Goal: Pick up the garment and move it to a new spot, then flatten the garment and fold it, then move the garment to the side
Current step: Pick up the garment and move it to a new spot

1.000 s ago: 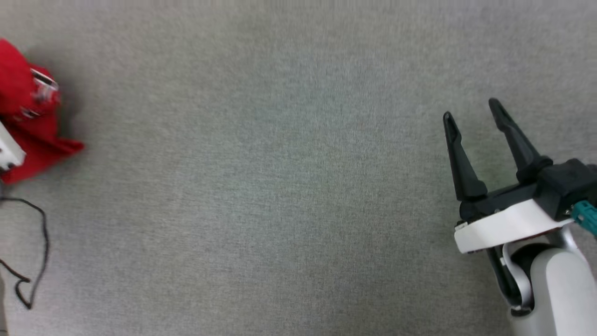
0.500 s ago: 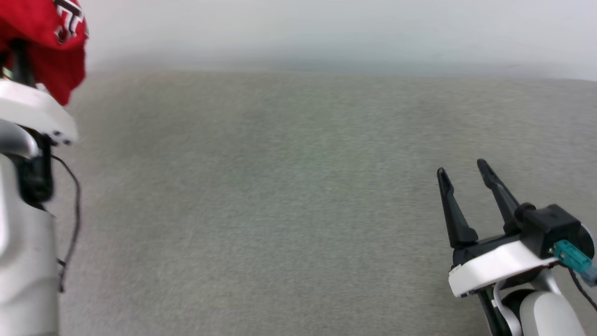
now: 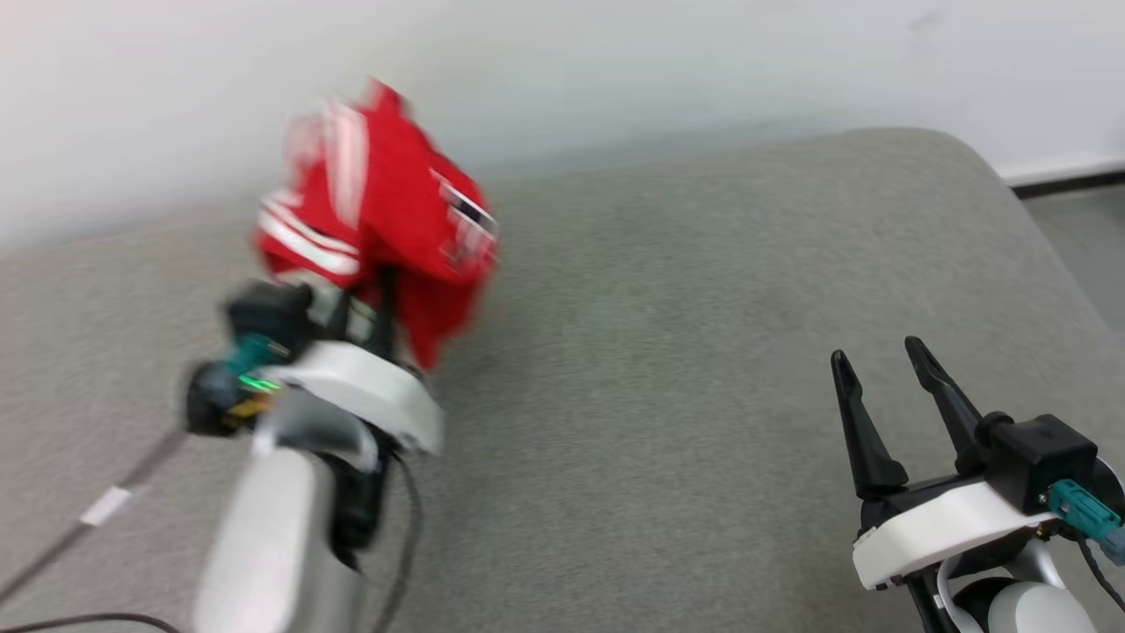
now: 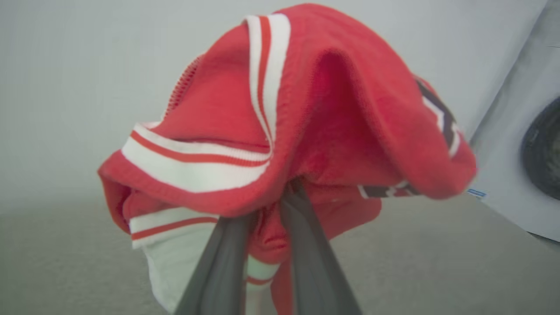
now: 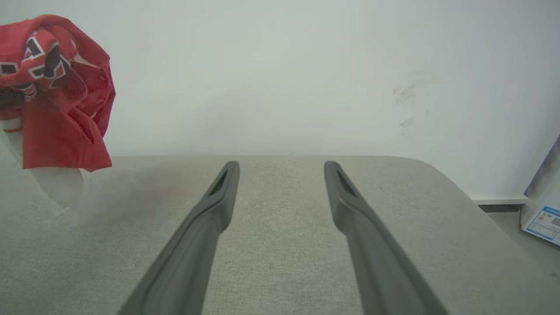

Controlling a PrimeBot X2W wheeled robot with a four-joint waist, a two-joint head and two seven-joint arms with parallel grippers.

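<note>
No wording can be read. Black-and-white block lettering is carried on the crumpled red jersey shirt with white-striped trim (image 5: 65, 122) (folded and blurred, so no letter is made out), and the print on a blue-and-white sticker (image 5: 544, 223) is too small.

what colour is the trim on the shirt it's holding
Red-and-white striped trim on the red jersey, clearest in the left wrist view.

The motion-blurred garment (image 3: 387, 207), lettering seemingly unreadable, hides the fingertips of the left gripper (image 4: 269, 203).
</note>
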